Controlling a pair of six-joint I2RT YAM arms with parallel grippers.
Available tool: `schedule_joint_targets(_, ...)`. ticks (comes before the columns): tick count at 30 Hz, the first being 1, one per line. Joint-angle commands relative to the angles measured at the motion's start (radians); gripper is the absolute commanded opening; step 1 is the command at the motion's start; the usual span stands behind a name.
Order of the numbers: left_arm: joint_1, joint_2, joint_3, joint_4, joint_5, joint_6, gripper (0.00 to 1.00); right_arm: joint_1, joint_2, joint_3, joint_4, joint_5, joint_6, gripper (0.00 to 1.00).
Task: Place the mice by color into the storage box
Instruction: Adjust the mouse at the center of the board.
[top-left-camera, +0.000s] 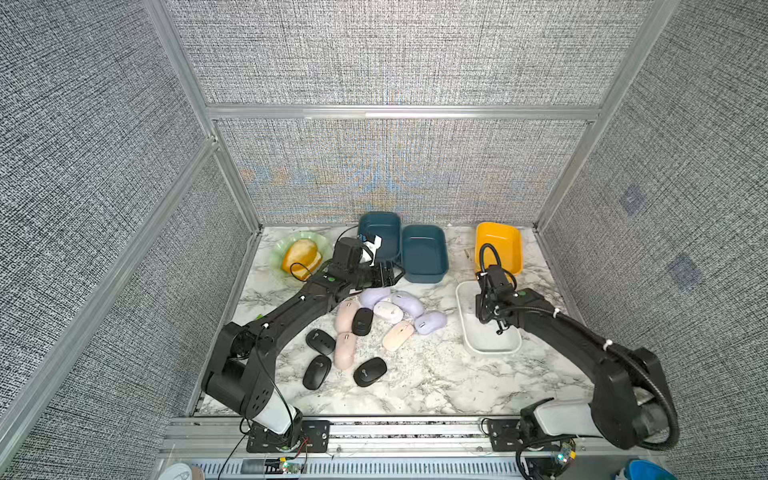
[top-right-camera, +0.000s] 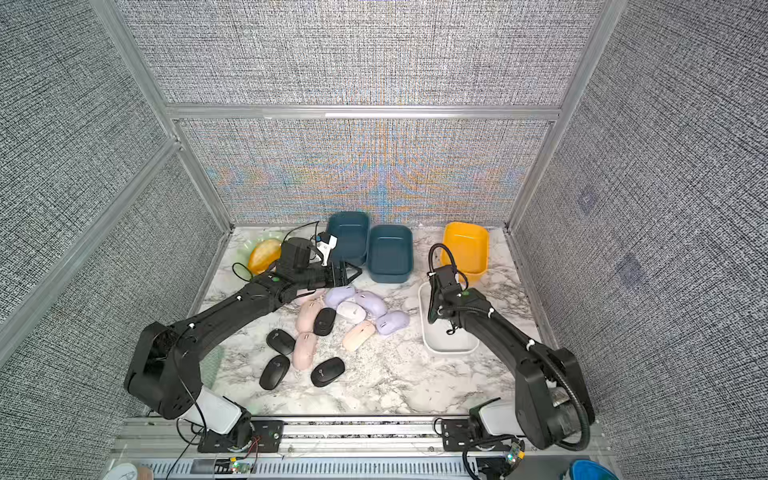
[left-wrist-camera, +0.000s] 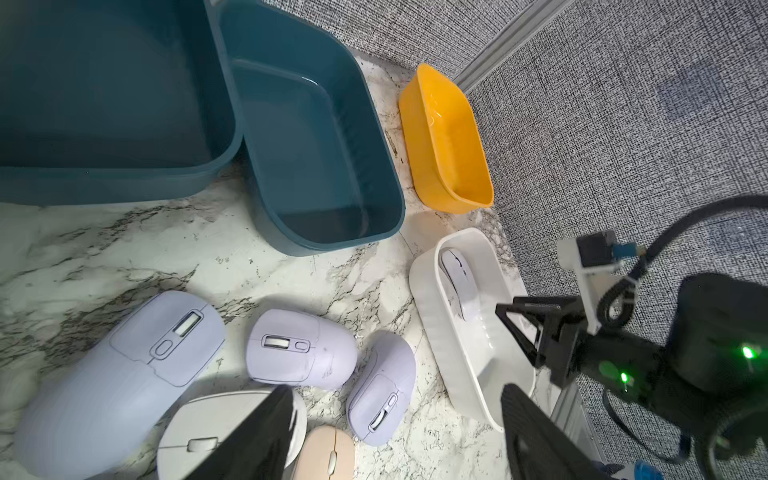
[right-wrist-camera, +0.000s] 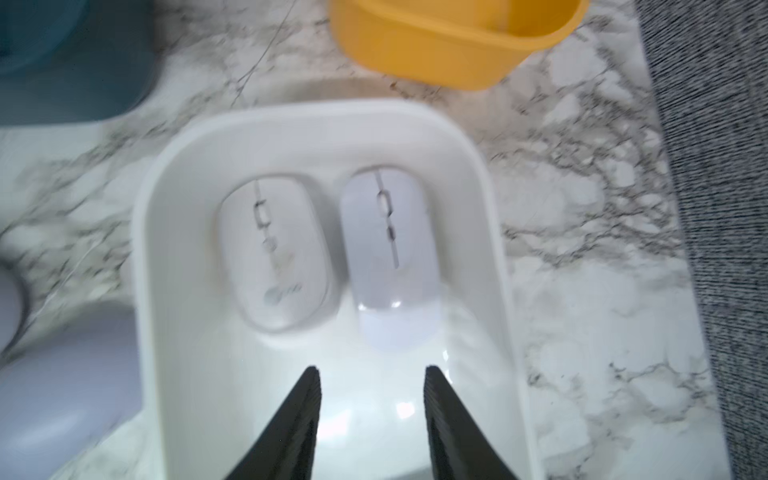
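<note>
My right pincer (right-wrist-camera: 372, 369) hangs parted and empty over the white box (right-wrist-camera: 324, 110), where two colour-matched white mice (right-wrist-camera: 272, 249) lie.

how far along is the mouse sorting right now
Done: two white mice lie in the white bin. In hand: nothing; the right claw hangs open over that bin, the left claw open above the pile. Left: one white mouse, three lilac mice, four black mice, pink mice on the table.

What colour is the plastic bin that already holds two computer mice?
White; the right wrist view shows the rounded plastic bin best.
</note>
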Motion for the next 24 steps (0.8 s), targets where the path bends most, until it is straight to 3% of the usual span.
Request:
schedule_joint_targets(1, 0.002, -0.036, 0.000, -0.010, -0.053, 0.033, 0.80, 0.097, -0.034, 0.001, -0.028, 0.002, 0.053, 0.45)
schedule_joint_targets(3, 0.005, -0.064, -0.003, -0.018, -0.096, 0.044, 0.80, 0.189, -0.035, 0.029, -0.050, 0.033, 0.060, 0.47)
schedule_joint_targets(8, 0.026, -0.133, -0.018, -0.063, -0.282, -0.001, 0.83, 0.352, 0.051, 0.150, -0.004, -0.053, 0.051, 0.50)
schedule_joint_targets(14, 0.098, -0.203, -0.078, -0.045, -0.473, -0.062, 0.84, 0.489, 0.345, 0.398, -0.027, -0.071, -0.039, 0.49)
schedule_joint_targets(19, 0.190, -0.235, -0.123, -0.015, -0.519, -0.117, 0.85, 0.504, 0.489, 0.517, -0.010, -0.134, -0.092, 0.55)
schedule_joint_targets(24, 0.284, -0.228, -0.127, 0.003, -0.418, -0.155, 0.84, 0.503, 0.591, 0.606, -0.018, -0.162, -0.120, 0.63)
